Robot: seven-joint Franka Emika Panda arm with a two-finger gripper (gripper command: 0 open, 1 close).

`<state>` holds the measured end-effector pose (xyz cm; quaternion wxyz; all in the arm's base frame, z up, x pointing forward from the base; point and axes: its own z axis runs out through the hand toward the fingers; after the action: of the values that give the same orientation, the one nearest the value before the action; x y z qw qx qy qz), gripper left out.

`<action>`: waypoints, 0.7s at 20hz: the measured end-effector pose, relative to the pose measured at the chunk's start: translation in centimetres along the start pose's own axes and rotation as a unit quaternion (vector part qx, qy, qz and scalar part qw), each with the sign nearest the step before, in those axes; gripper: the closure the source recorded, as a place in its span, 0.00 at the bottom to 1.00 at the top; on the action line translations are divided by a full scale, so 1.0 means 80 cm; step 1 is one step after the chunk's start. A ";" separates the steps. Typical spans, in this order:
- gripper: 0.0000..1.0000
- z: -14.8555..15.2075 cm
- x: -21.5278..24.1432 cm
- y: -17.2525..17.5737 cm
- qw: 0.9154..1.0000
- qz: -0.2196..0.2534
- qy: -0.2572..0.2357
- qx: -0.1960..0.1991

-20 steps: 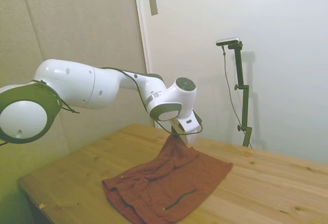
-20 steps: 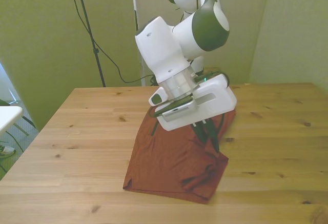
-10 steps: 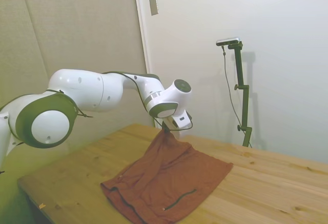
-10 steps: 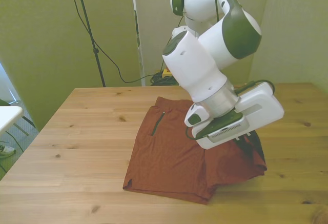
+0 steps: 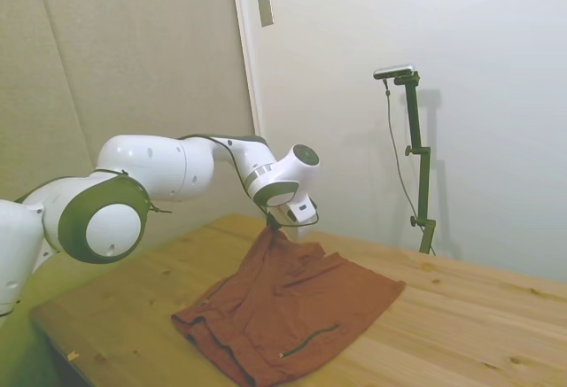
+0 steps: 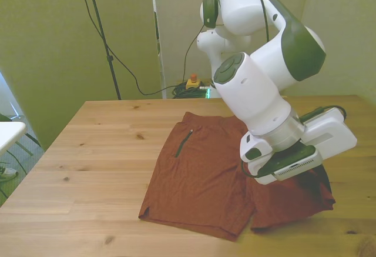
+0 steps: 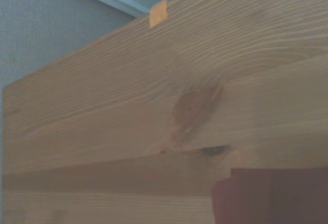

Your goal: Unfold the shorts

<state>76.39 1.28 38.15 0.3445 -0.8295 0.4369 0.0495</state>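
The rust-brown shorts (image 6: 200, 172) lie spread on the wooden table (image 6: 88, 151), with a dark pocket line (image 6: 183, 143) facing up. One end of the shorts (image 5: 292, 303) rises to a peak under my gripper (image 5: 276, 227), which is shut on the fabric just above the table. In the front view the white hand hides the fingers, and the held part of the cloth hangs bunched below it at the front view's right (image 6: 294, 198). The wrist view catches only a corner of the shorts (image 7: 271, 196) on bare wood.
A small orange tape scrap (image 7: 159, 11) sits at the table's edge. Bare wood (image 5: 478, 316) stretches beyond the shorts. Behind the table, cables and a small orange object (image 6: 192, 83) lie on the floor. A white surface (image 6: 9, 130) shows at the front view's left.
My gripper carried the held cloth toward the front view's right and lower. The folded half opened out, so the shorts now lie much wider.
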 end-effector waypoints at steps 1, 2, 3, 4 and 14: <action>0.00 0.004 -0.005 -0.004 1.000 -0.004 -0.002 -0.001; 0.00 0.008 -0.009 -0.008 1.000 -0.008 -0.004 -0.001; 0.00 0.013 -0.014 -0.011 1.000 -0.011 -0.006 -0.002; 0.00 0.018 -0.019 -0.014 1.000 -0.014 -0.008 -0.004; 0.00 0.013 -0.023 -0.011 0.989 -0.012 0.126 -0.070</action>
<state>76.19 3.52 38.55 0.2285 -0.8563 0.4622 -0.0297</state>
